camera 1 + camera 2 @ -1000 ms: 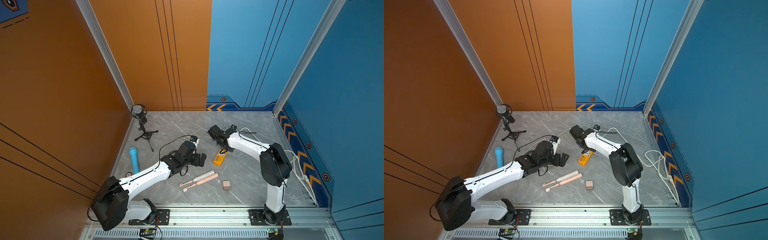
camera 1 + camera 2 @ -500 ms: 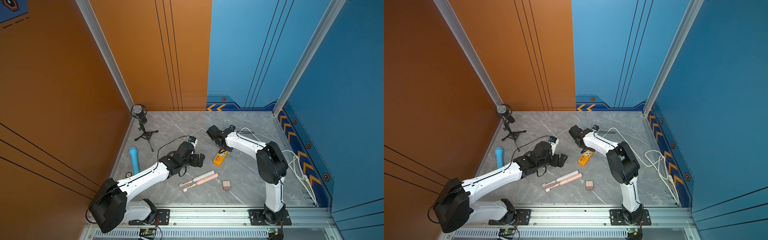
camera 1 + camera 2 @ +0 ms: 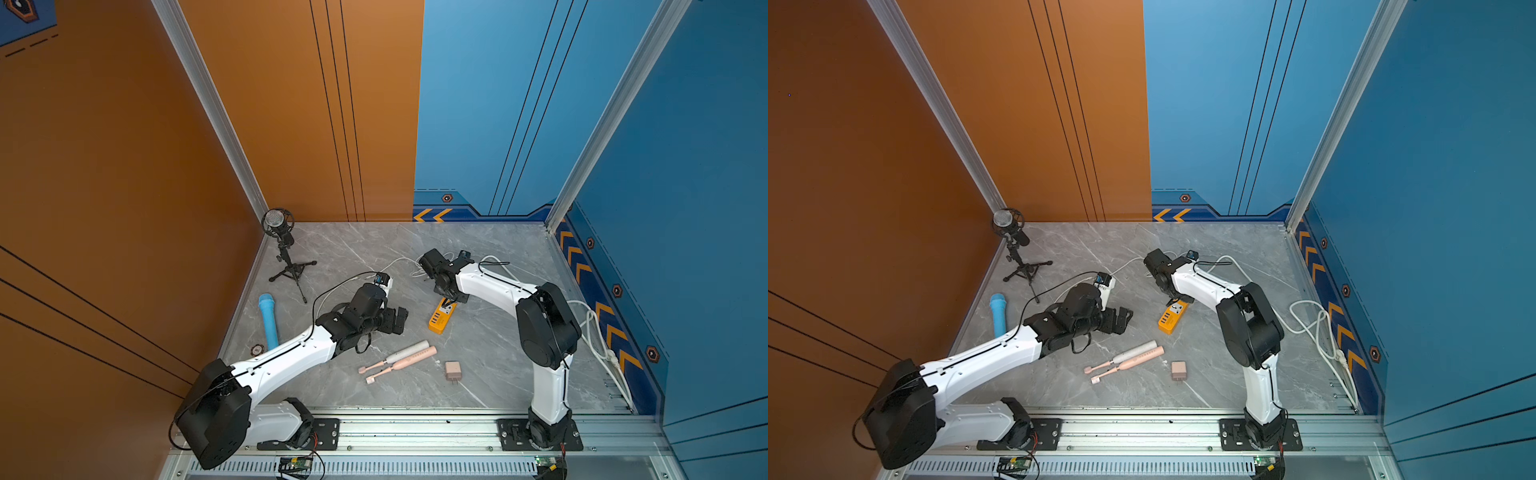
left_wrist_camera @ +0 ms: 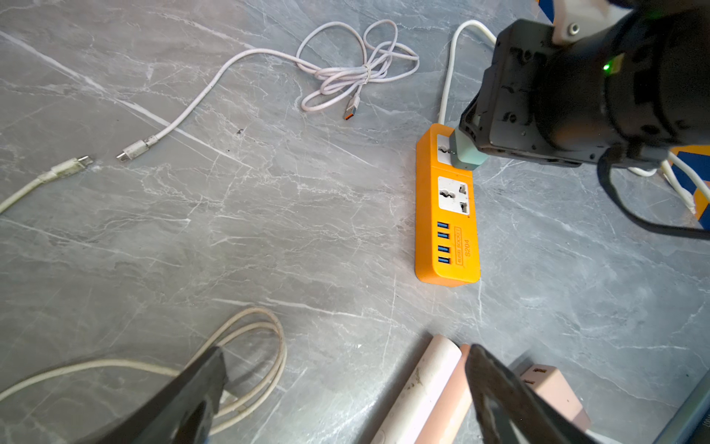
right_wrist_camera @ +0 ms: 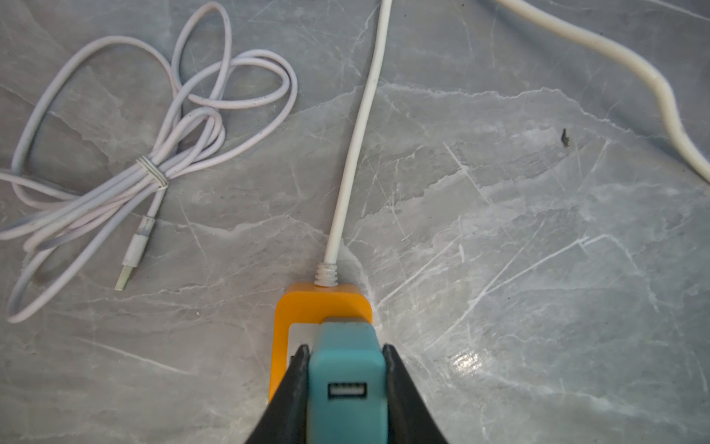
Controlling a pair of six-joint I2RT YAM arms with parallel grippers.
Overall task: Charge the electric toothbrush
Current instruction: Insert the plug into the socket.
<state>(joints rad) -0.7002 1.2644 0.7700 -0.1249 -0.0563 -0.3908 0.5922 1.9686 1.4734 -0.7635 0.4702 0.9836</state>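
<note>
A: Right side, quick.
B: I've got the right gripper (image 5: 345,351) clamped on the teal adapter (image 5: 347,384), one jaw on each flank, with its USB port facing my wrist camera. The adapter sits on the orange power strip (image 4: 445,246), over the socket at the strip's cord end. I can't tell if the prongs are fully in.
A: Left?
B: The left gripper (image 4: 345,350) is spread wide with nothing between the jaws. In both top views it hangs just beside the strip's long side, the one facing the left arm.
A: Toothbrush?
B: I see two, flat on the tabletop (image 3: 478,249) past the strip's USB end. The white toothbrush (image 3: 405,353) and the pink toothbrush (image 3: 409,362) lie side by side, handle ends nearer the strip and brush heads pointing away. Neither is in a gripper. A pink charger block (image 3: 452,370) lies near their handle ends, also past the USB end.
A: Cables?
B: A tied white cable bundle (image 5: 153,177) lies past the strip's cord end, apart from it, with its USB plug free. A second pale cable (image 4: 63,167) lies off the same long side as my left gripper.
</note>
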